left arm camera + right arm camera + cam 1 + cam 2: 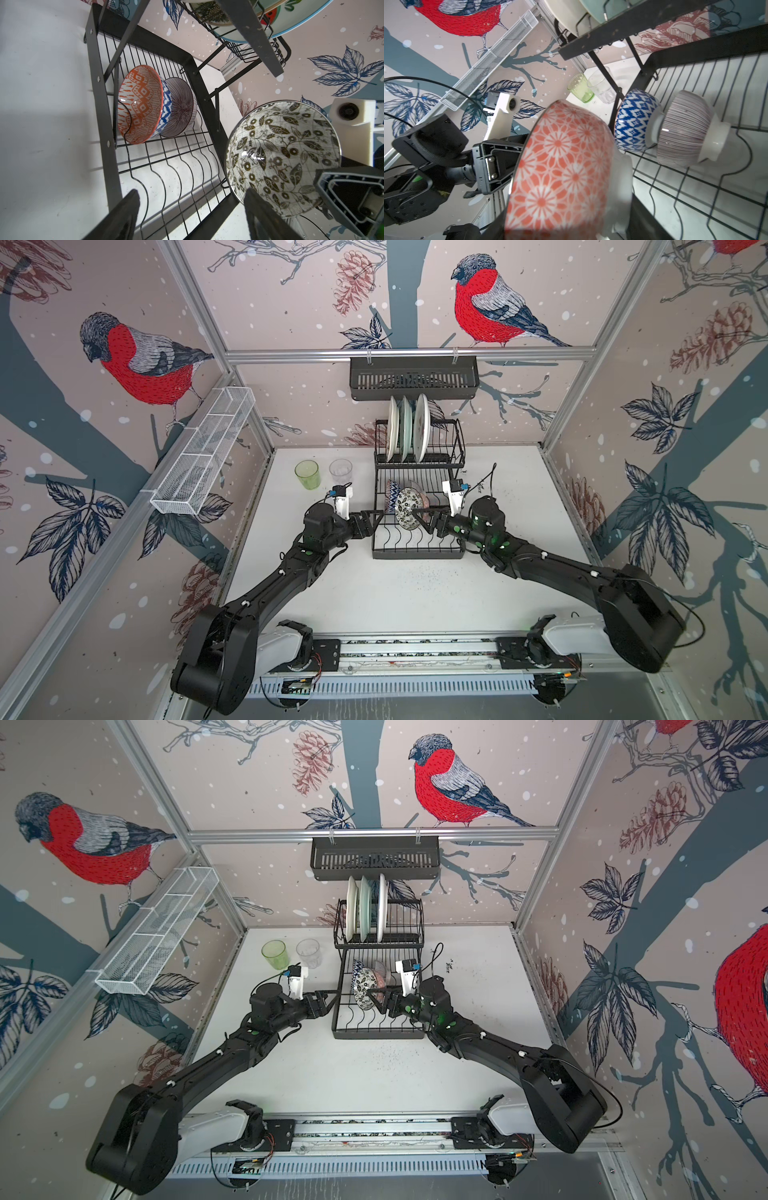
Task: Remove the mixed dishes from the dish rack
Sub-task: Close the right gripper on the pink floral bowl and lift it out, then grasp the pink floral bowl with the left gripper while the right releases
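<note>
Step in hand: lifting the leaf-patterned bowl (pixel 408 506) out of the dish rack (pixel 417 551). My right gripper (pixel 420 515) is clamped on its rim, with the bowl on edge over the lower grid. My left gripper (pixel 371 519) hovers at the rack's left edge, jaws apart and empty, near the bowl but apart from it. Both forearms reach in low, wrists facing each other.

Next move, my judgement: carry the bowl to the table (pixel 415 597) or hand it over, clearing the orange-and-blue bowl (pixel 141 104) and striped bowl (pixel 180 106) behind it.

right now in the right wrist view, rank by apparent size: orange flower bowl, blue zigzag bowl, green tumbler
1. orange flower-patterned bowl, inflated by nearness to the camera
2. blue zigzag bowl
3. green translucent tumbler
</note>
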### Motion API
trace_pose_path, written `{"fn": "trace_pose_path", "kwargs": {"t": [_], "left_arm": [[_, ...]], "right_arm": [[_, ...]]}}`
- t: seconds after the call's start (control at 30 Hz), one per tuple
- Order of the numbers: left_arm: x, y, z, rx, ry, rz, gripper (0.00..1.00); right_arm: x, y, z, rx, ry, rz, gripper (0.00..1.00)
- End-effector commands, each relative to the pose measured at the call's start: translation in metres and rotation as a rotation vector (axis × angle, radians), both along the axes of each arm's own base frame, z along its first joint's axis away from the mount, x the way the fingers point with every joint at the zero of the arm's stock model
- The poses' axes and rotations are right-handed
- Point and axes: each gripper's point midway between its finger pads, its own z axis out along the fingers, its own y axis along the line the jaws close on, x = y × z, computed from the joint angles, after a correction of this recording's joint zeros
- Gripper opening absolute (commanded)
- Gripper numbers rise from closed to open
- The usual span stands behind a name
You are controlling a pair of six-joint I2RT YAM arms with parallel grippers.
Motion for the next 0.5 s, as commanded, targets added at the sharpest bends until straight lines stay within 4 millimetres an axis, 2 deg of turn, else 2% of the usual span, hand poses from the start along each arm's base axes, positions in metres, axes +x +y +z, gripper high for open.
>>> {"fn": "trace_pose_path", "kwargs": {"t": [0.0, 0.47], "left_arm": [[0.000, -0.006, 0.013, -0.029, -0.054, -0.029, 0.79], [0.000, -0.019, 0.007, -0.077, -0.022, -0.080, 0.61]], "right_arm": [[-0.001, 0.010, 0.025, 0.057, -0.072, 0.021, 0.63], [-0.014, 0.045, 0.033, 0.088, -0.070, 0.128, 0.63]]}}
